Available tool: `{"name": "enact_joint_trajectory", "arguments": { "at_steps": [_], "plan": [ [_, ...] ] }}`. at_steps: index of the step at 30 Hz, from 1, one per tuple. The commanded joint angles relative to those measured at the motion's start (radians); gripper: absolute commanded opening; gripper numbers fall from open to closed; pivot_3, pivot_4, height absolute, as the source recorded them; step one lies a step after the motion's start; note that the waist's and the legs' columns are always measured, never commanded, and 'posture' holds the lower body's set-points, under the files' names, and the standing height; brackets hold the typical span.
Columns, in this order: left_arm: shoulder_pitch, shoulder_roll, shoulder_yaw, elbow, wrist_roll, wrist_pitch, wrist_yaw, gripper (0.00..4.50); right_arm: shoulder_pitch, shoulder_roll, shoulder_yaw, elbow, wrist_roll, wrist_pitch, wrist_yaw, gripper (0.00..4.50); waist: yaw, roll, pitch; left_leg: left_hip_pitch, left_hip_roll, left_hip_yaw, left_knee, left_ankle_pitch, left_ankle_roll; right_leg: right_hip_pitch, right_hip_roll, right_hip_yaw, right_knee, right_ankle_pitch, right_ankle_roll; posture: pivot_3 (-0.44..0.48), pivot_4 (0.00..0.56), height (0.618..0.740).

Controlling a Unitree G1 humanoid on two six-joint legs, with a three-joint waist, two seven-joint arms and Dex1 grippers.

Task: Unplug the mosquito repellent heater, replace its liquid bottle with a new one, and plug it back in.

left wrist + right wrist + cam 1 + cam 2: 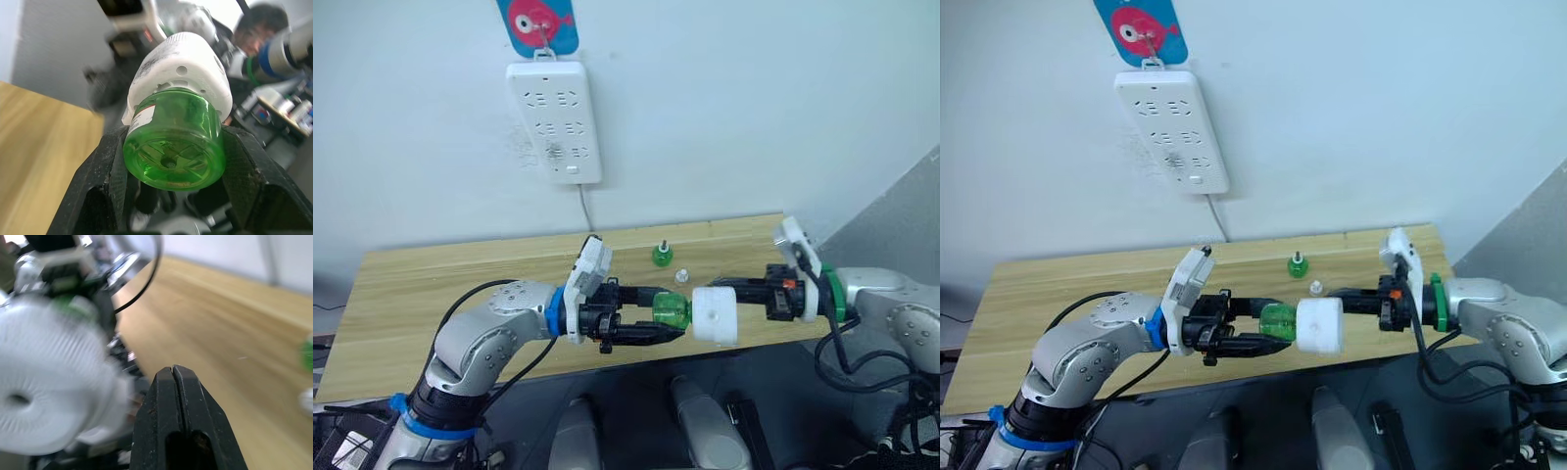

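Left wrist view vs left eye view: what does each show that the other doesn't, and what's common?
Only the left wrist view: the ribbed underside of the green bottle, and a black finger pressed against each of its sides. Only the left eye view: the power strip on the wall, and a second green bottle and a small white cap on the table. Both: the left gripper holding the bottle seated in the white heater.
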Motion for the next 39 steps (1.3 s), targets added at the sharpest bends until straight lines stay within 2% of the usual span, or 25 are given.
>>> {"name": "enact_joint_trajectory", "arguments": {
  "at_steps": [1,4,7,13,18,24,33,36,39],
  "plan": [
    [-0.014,-0.038,0.037,-0.006,-0.014,-0.007,0.063,2.4,0.023,-0.013,-0.045,-0.115,0.113,0.061,-0.001,0.0,0.002,0.0,0.0,0.0,0.0,0.0,0.0,0.0,0.0,0.0,0.0,0.0,0.0,0.0,0.0,-0.186,0.263,0.74],
    [-0.018,-0.06,0.04,0.02,0.035,-0.043,0.091,2.4,0.042,-0.022,-0.085,-0.174,0.216,0.106,-0.041,0.0,0.004,0.0,0.0,0.0,0.0,0.0,0.001,0.0,0.0,0.001,0.0,0.0,0.0,0.0,0.0,-0.197,0.266,0.74],
    [-0.012,-0.049,0.007,0.039,0.118,-0.11,0.062,2.4,0.033,-0.025,-0.117,-0.203,0.332,0.133,-0.106,0.0,0.002,0.0,0.0,0.0,0.0,0.0,0.001,0.0,0.0,0.0,0.0,0.0,0.001,0.0,-0.001,-0.204,0.266,0.74],
    [0.015,-0.02,-0.052,0.043,0.2,-0.182,-0.025,2.4,-0.078,0.022,-0.119,-0.152,0.485,0.121,-0.287,0.0,-0.007,0.0,0.0,0.0,0.0,0.001,0.001,0.0,0.0,0.0,0.0,0.002,0.001,-0.002,-0.005,-0.214,0.265,0.74],
    [0.029,-0.013,-0.066,0.004,0.18,-0.164,-0.058,2.4,-0.147,0.093,-0.077,-0.084,0.373,0.091,-0.359,0.0,-0.006,0.0,0.0,0.0,0.0,0.001,0.001,0.0,0.0,0.0,0.0,0.001,0.0,-0.001,-0.003,-0.205,0.266,0.74],
    [0.038,-0.011,-0.059,-0.043,0.126,-0.102,-0.05,2.4,-0.167,0.112,-0.051,-0.012,0.237,0.074,-0.309,0.0,-0.005,0.0,0.0,0.0,0.0,0.0,0.0,0.0,0.0,0.0,0.0,0.001,0.0,0.0,-0.001,-0.198,0.267,0.74],
    [0.043,-0.01,-0.037,-0.032,0.104,-0.078,-0.043,2.4,-0.161,0.13,-0.086,-0.003,0.197,0.077,-0.284,0.0,-0.004,0.0,0.0,0.0,0.0,0.0,0.001,0.0,0.0,0.0,0.0,0.001,0.0,0.0,-0.001,-0.201,0.267,0.74],
    [0.052,-0.02,-0.041,-0.018,0.155,-0.142,-0.039,2.4,-0.175,0.097,-0.132,0.024,0.189,0.075,-0.27,0.0,-0.004,0.0,0.0,0.0,0.0,0.0,0.001,0.0,0.0,0.0,0.0,0.001,0.0,0.0,-0.001,-0.205,0.267,0.74],
    [0.069,-0.048,-0.059,0.015,0.262,-0.286,-0.031,2.4,-0.185,0.05,-0.186,0.049,0.21,0.093,-0.249,0.0,-0.003,0.0,0.0,0.0,0.0,0.001,0.001,0.0,0.0,0.0,0.0,0.001,0.0,0.0,-0.003,-0.211,0.266,0.74]
  ]
}}
